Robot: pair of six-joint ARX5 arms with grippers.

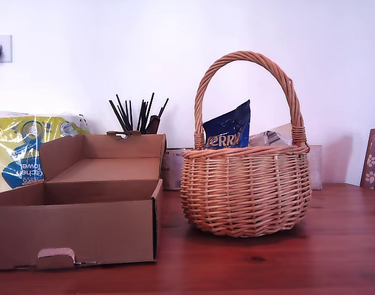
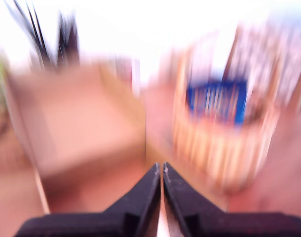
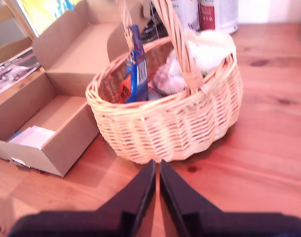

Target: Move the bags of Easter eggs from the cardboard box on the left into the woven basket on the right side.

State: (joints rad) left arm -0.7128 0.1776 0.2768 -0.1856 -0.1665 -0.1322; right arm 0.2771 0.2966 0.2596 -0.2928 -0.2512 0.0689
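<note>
The round light-tan wicker basket (image 1: 246, 187) with its tall arched handle stands on the reddish-brown wooden bench (image 1: 335, 252), in the middle of the exterior view. A dark blue crinkly sweet bag (image 1: 229, 130) sticks up out of it, leaning on the handle's foot. A clear-and-white sweet bag (image 1: 270, 138) peeks over the rim beside it. In the second wrist view the blue bag (image 3: 136, 69) stands on edge inside the basket (image 3: 175, 123), with something red-orange (image 3: 125, 89) low beside it and the pale bags (image 3: 190, 64) across the handle from it.

The low brown cardboard box (image 1: 77, 209) sits in the lower left of the exterior view, just beside the basket and not touching it. Its flaps stand up. In the second wrist view a flat white paper (image 3: 33, 137) lies on the box floor (image 3: 56, 113).

Behind the box is a big yellow-and-blue kitchen towel pack (image 1: 24, 144) and some thin black sticks (image 1: 137, 114).

My first gripper (image 2: 162, 170) has its black jaws pressed together with nothing between them. That picture is very blurry, so the box (image 2: 76, 123) and basket (image 2: 224, 143) are only smears, I think. My second gripper (image 3: 157, 168) is also closed and holds nothing, and it sits near the basket's front wall
</note>
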